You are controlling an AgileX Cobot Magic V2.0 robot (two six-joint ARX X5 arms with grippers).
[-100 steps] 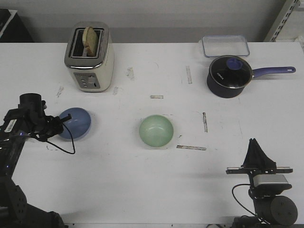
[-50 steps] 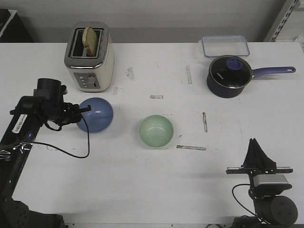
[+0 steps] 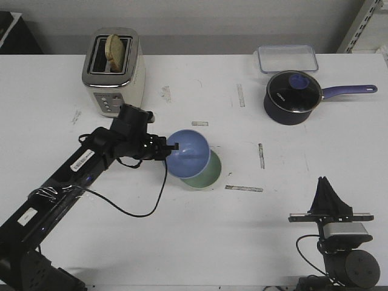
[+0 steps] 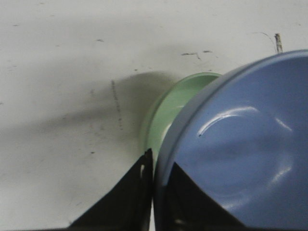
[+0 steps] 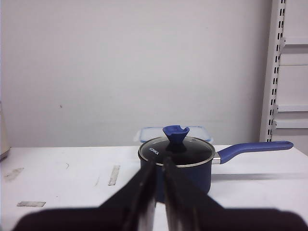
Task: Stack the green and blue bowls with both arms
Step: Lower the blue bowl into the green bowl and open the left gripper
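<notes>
The periwinkle blue bowl [image 3: 189, 151] hangs tilted above the table, its rim pinched by my left gripper [image 3: 173, 147], which is shut on it. It partly covers the mint green bowl [image 3: 210, 175], which sits on the table at the centre, with only its right and lower edge showing. In the left wrist view the blue bowl [image 4: 240, 154] fills the space beside the fingers, one finger inside the rim and one outside at the left gripper [image 4: 155, 164], with the green bowl [image 4: 168, 110] just beyond. My right gripper [image 3: 325, 183] rests at the front right, shut and empty [image 5: 160, 168].
A toaster [image 3: 113, 73] holding a slice of bread stands at the back left. A dark navy saucepan [image 3: 293, 97] with a long handle and a clear lidded container [image 3: 287, 59] are at the back right. Tape marks dot the white table.
My left arm has carried the blue bowl from the left side rightward, until it now overlaps the green bowl. The right arm has not moved.
</notes>
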